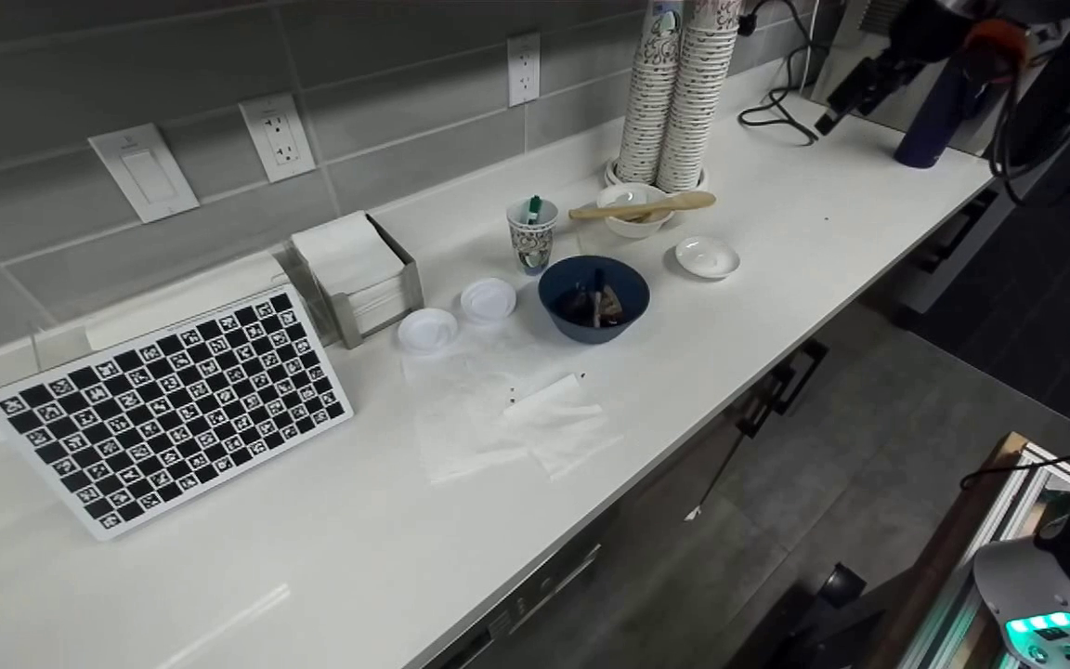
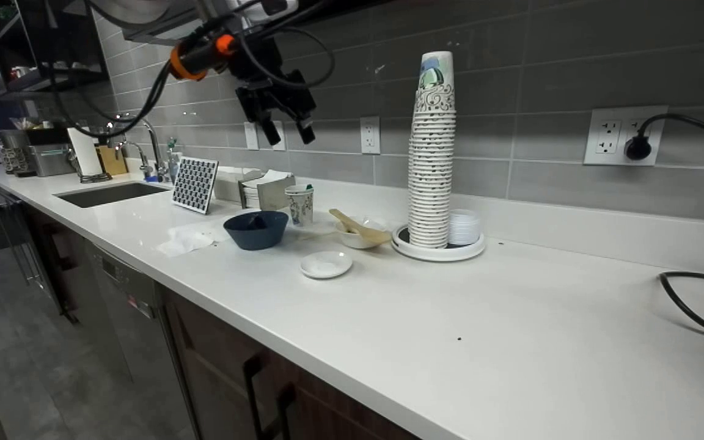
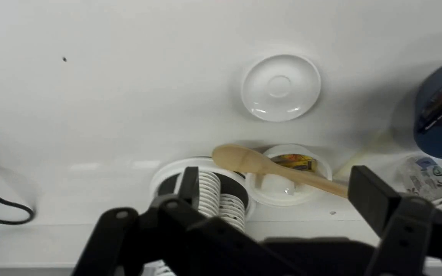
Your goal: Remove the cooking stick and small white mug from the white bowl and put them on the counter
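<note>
The white bowl point(image 1: 637, 229) stands on the white counter point(image 1: 358, 539) near the wall. It also shows in an exterior view point(image 2: 353, 241) and the wrist view point(image 3: 290, 202). The cooking stick point(image 3: 257, 162), a pale wooden spoon, lies across the bowl's rim with both ends overhanging; it shows in both exterior views point(image 1: 691, 201) point(image 2: 361, 228). The small white mug point(image 3: 274, 184) lies inside the bowl, partly under the stick, with a yellow-red packet point(image 3: 296, 161). My gripper point(image 2: 291, 133) is open and empty, high above the counter. In the wrist view its fingers point(image 3: 274, 191) frame the bowl.
Tall cup stacks point(image 2: 431, 177) stand on a round tray point(image 2: 437, 254) beside the bowl. A small flat white dish point(image 3: 280, 90), a dark blue bowl point(image 1: 581, 325) with items inside, and a paper cup with a marker point(image 1: 532, 246) are close by. A purple bottle point(image 1: 934, 130) stands farther along.
</note>
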You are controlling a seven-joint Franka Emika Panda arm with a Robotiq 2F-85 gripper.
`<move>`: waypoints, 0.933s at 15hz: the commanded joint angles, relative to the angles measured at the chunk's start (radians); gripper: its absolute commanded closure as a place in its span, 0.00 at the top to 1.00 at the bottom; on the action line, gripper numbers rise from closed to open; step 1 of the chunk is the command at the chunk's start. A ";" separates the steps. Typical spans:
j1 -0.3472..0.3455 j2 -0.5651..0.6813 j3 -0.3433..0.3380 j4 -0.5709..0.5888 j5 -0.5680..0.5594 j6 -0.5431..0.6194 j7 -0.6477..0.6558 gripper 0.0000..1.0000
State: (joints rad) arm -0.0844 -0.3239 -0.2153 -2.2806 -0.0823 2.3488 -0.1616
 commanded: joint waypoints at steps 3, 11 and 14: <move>0.081 0.300 0.059 0.319 0.113 -0.083 -0.169 1.00; 0.052 0.421 0.121 0.424 0.079 -0.133 -0.157 1.00; 0.051 0.444 0.124 0.445 0.079 -0.121 -0.140 1.00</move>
State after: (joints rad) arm -0.0112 0.0977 -0.1195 -1.8530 0.0004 2.2138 -0.3236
